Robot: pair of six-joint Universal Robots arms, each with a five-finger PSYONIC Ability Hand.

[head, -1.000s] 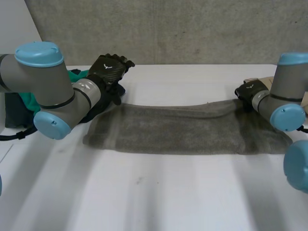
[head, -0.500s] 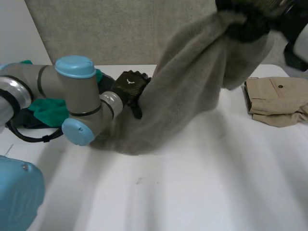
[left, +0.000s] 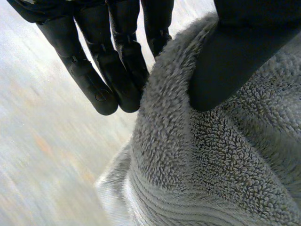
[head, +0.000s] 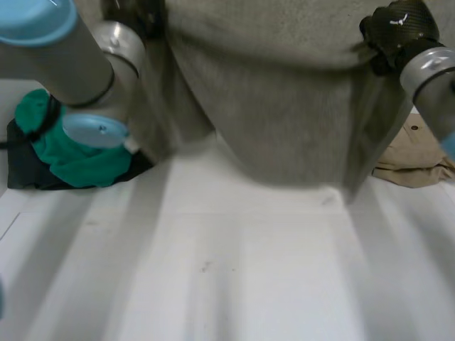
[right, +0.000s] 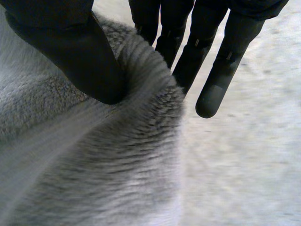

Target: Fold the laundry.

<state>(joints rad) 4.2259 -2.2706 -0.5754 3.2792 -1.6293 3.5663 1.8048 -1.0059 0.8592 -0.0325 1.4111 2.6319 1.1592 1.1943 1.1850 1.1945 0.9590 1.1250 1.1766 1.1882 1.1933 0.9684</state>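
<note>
While the grey towel (head: pixel 284 106) hangs raised over the table (head: pixel 234 277), the left hand (left: pixel 117 61) pinches its upper left end thumb against fingers, and the right hand (right: pixel 70 52) pinches the upper right end likewise. Risk: both pinches sit close to the edge, so an end could slip out and drop. Count: one towel, one green cloth (head: pixel 71 153) far left, one dark cloth (head: pixel 25 170) under it, one tan folded garment (head: pixel 419 153) right, two hands.

Nubby grey terry towel (left: pixel 225 160), smooth white table (head: pixel 234 270)
</note>
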